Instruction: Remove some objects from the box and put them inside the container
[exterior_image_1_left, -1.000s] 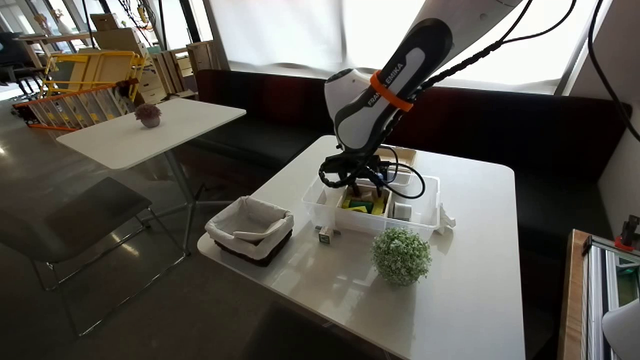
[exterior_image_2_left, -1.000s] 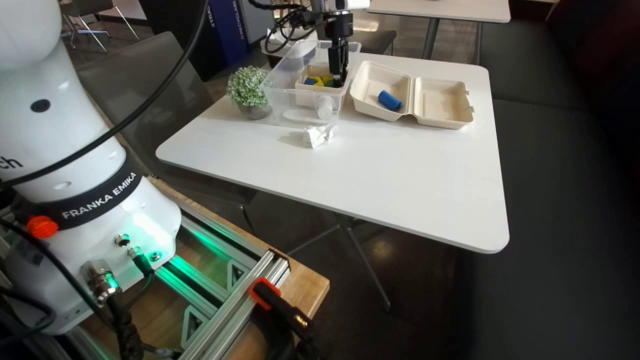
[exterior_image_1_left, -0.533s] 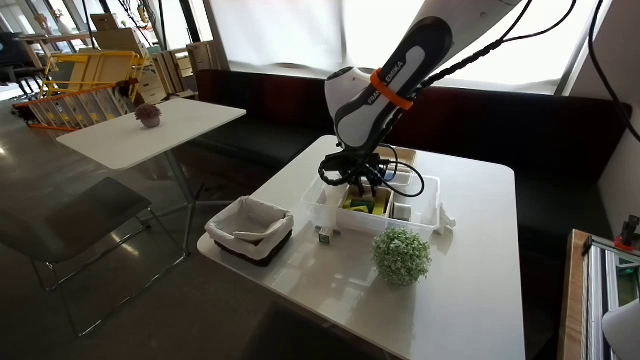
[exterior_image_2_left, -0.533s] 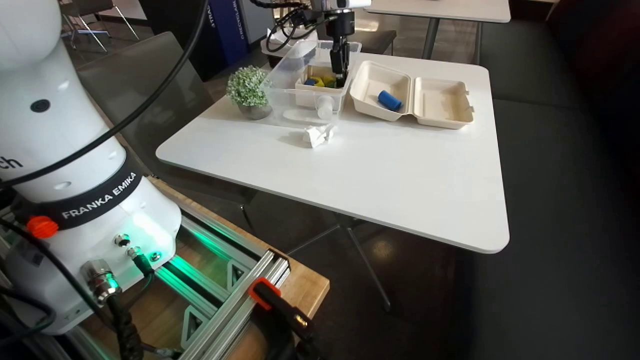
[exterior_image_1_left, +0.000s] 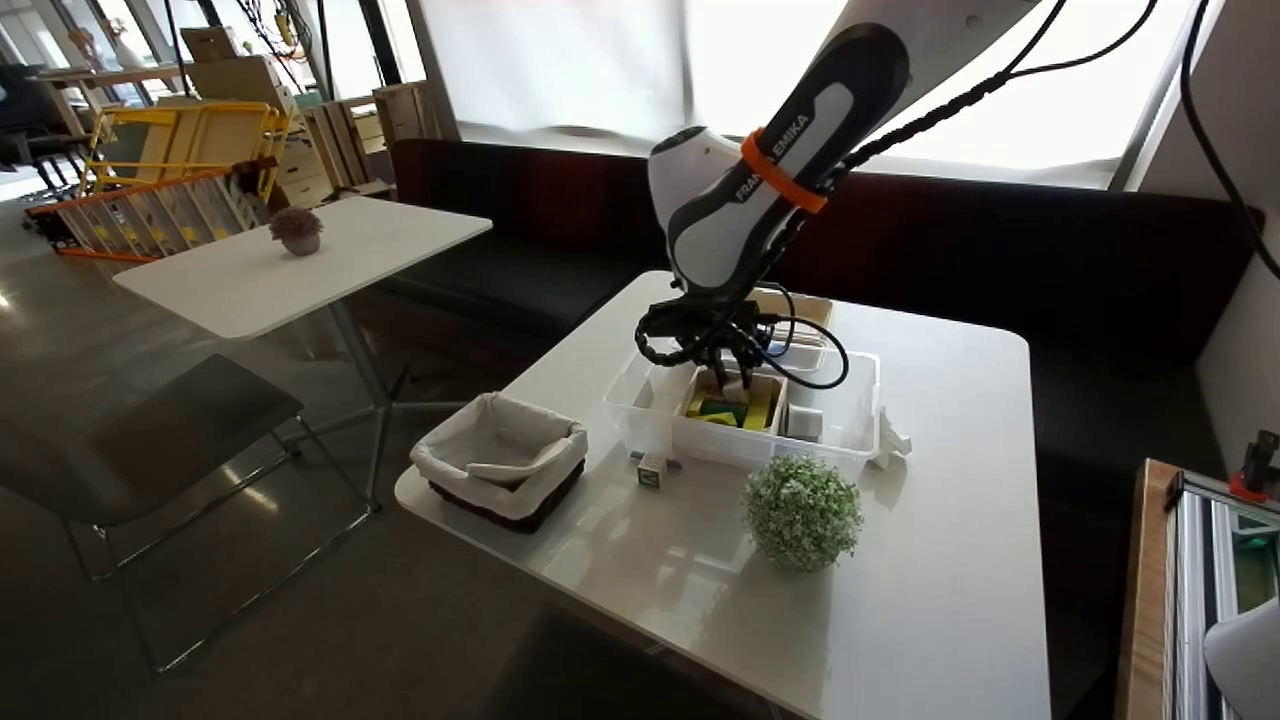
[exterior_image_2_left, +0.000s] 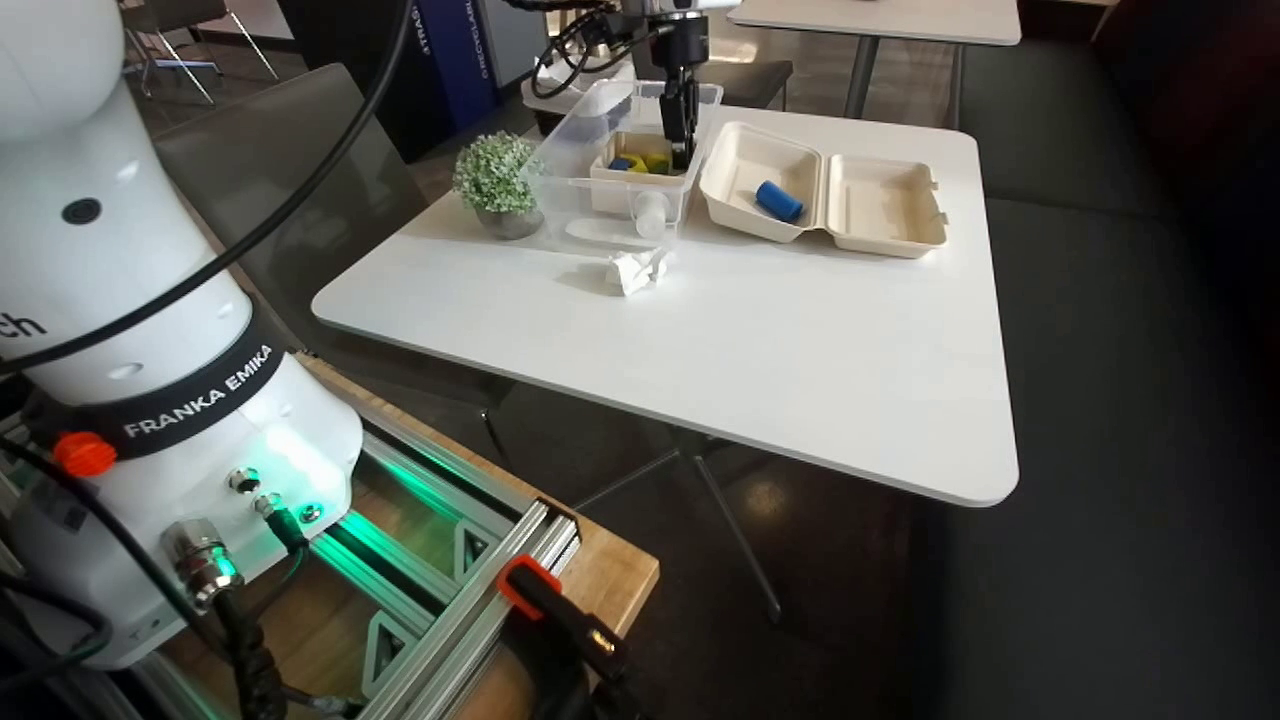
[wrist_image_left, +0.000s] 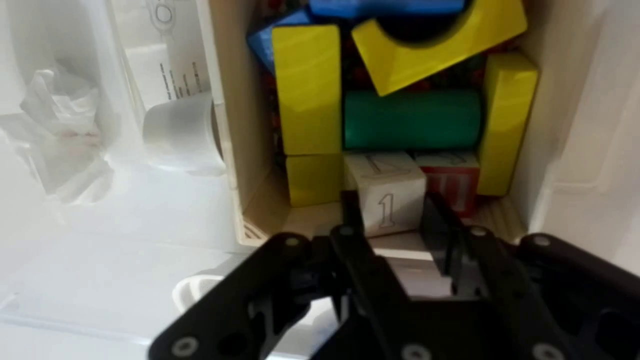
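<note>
A pale wooden box (exterior_image_2_left: 612, 196) stands inside a clear plastic bin (exterior_image_1_left: 645, 425). In the wrist view it holds a green cylinder (wrist_image_left: 412, 120), yellow blocks (wrist_image_left: 307, 90), a yellow arch (wrist_image_left: 445, 52), blue pieces (wrist_image_left: 385, 6) and a red-and-white cube (wrist_image_left: 455, 185). My gripper (wrist_image_left: 391, 210) is shut on a white cube (wrist_image_left: 392, 200) marked 1, at the box's end. The gripper shows in both exterior views, pointing down at the box (exterior_image_1_left: 732, 382) (exterior_image_2_left: 682, 158). The beige hinged container (exterior_image_2_left: 885, 205) lies open beside the bin, with a blue cylinder (exterior_image_2_left: 778, 201) in it.
A white cup-like piece (wrist_image_left: 182, 132) lies in the bin beside the box. A leafy green plant (exterior_image_1_left: 803, 512), a lined basket (exterior_image_1_left: 500, 450), a small cube (exterior_image_1_left: 651, 470) and crumpled paper (exterior_image_2_left: 637, 271) stand around the bin. The bin's walls rise around the gripper.
The fingers, wide apart a second ago, have closed on the white cube. The gripper has since risen slightly, and the cube shows between the fingertips.
</note>
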